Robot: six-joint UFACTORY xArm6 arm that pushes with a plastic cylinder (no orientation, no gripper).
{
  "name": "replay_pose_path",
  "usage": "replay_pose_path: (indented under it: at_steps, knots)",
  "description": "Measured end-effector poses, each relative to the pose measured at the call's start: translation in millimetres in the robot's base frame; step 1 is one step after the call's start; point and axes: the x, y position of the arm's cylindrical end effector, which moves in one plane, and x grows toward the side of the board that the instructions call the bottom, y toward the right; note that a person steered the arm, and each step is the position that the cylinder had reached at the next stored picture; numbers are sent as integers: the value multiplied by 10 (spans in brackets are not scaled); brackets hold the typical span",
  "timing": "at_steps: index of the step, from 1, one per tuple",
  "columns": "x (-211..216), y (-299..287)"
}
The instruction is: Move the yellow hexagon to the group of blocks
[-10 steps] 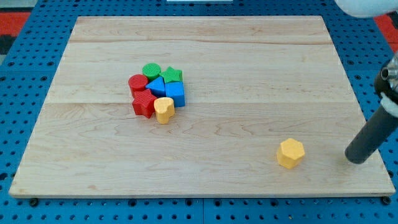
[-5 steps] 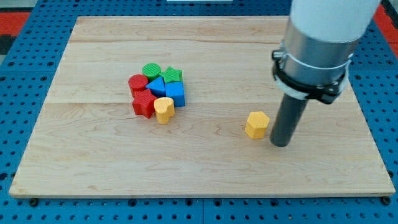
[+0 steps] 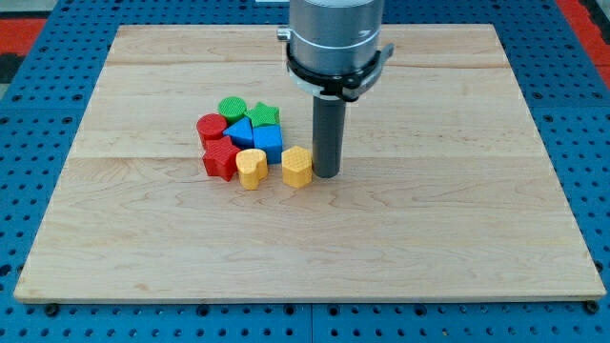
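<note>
The yellow hexagon (image 3: pixel 297 167) lies left of the board's middle, just right of a cluster of blocks. My tip (image 3: pixel 326 174) stands against the hexagon's right side. The cluster holds a green cylinder (image 3: pixel 232 108), a green star (image 3: pixel 264 116), a red cylinder (image 3: pixel 211 127), a blue triangle (image 3: pixel 239 131), a blue cube (image 3: pixel 270 144), a red star (image 3: pixel 221 159) and another yellow block (image 3: pixel 251 168). The hexagon sits next to the blue cube and the other yellow block, with a thin gap to the yellow one.
The wooden board (image 3: pixel 429 238) lies on a blue pegboard (image 3: pixel 29 143). The arm's grey and white body (image 3: pixel 334 38) hangs over the board's top middle.
My tip has swept from the board's right edge leftward and up. It pushed the yellow hexagon from the lower right to the right side of the cluster. The cluster has not moved.
</note>
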Motion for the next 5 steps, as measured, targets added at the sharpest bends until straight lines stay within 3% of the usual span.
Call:
replay_pose_path:
  at_steps: [1, 5]
  knots:
    - [174, 488]
    - [153, -423]
